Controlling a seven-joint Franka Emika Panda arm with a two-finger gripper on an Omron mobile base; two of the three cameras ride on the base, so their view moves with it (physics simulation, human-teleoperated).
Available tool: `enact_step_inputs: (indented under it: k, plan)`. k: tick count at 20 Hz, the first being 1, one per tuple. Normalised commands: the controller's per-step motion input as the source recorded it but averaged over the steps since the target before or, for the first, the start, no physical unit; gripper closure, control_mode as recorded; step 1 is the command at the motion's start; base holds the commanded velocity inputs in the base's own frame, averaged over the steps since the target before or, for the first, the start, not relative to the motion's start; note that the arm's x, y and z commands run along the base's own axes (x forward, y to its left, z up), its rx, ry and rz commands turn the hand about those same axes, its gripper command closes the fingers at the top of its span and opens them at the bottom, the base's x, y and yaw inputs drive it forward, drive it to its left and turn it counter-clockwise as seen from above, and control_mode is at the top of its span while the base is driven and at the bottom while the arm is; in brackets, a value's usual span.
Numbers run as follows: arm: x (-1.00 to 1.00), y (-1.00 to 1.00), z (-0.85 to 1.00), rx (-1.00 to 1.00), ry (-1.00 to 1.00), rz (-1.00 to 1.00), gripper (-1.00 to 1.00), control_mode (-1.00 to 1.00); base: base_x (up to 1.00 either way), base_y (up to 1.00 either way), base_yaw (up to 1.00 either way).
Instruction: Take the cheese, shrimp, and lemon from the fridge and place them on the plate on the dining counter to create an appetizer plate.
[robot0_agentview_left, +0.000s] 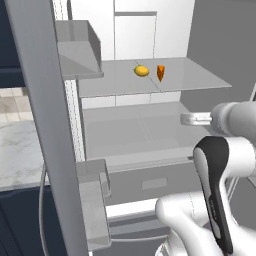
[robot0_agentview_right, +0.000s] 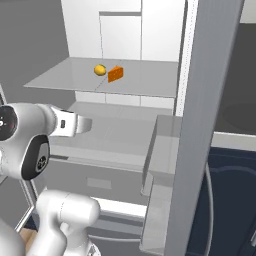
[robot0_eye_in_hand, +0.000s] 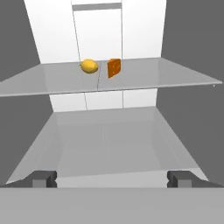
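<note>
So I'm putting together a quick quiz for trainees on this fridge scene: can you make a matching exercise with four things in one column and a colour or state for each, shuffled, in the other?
Things:
1. lemon
2. cheese
3. fridge
4. gripper

Colour or state:
A. open, holding nothing
B. door open, white inner walls
C. orange wedge on the upper shelf
D. yellow, rounded, beside the wedge

Pairs: 1-D, 2-C, 3-B, 4-A

Both base views look close into the open fridge (robot0_agentview_left: 150, 30) from behind the arm, left and right. The hand view faces straight in, sharing its shelves (robot0_eye_in_hand: 131, 78).
</note>
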Motion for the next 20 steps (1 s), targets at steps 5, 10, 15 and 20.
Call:
enact_step_inputs:
  k: [5, 10, 15, 20]
  plan:
    - [0.03, 0.0, 0.42, -0.02, 0.03, -0.03, -1.0, -1.0, 0.0, 0.0, 0.0]
    - [0.38, 0.02, 0.14, 0.0, 0.0, -0.11, -1.0, -1.0, 0.0, 0.0, 0.0]
    - [0.59, 0.0, 0.32, 0.0, 0.04, -0.04, -1.0, -1.0, 0.0, 0.0, 0.0]
    - [0.53, 0.0, 0.15, 0.0, 0.11, 0.0, -1.0, -1.0, 0.0, 0.0, 0.0]
